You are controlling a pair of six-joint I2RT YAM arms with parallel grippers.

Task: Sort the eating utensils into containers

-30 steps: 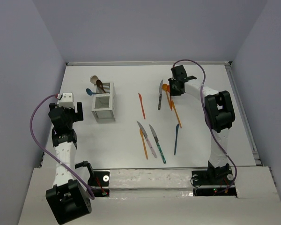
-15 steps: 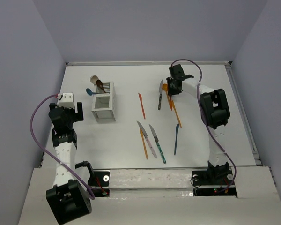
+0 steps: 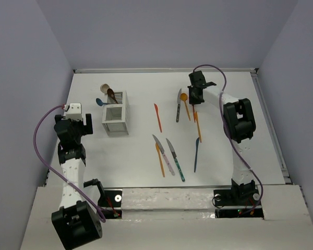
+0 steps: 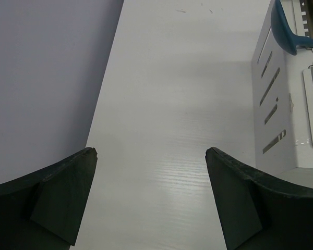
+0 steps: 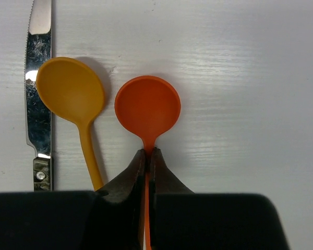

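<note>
1. At the far right of the counter (image 3: 146, 83), the right end effector (image 5: 147, 155) pinches the orange spoon (image 5: 147, 107) at its neck, just beside a yellow spoon (image 5: 70, 91).
2. This looks like the pick-up step. The next move calls for lifting the spoon and carrying it left to the white caddy (image 3: 115, 119), well apart.
3. Beside that caddy, the left end effector (image 4: 151, 153) hangs spread and holds nothing.

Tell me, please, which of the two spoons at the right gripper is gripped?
The redder orange spoon: the right gripper is shut on its neck. The yellower spoon lies free beside the knife.
</note>
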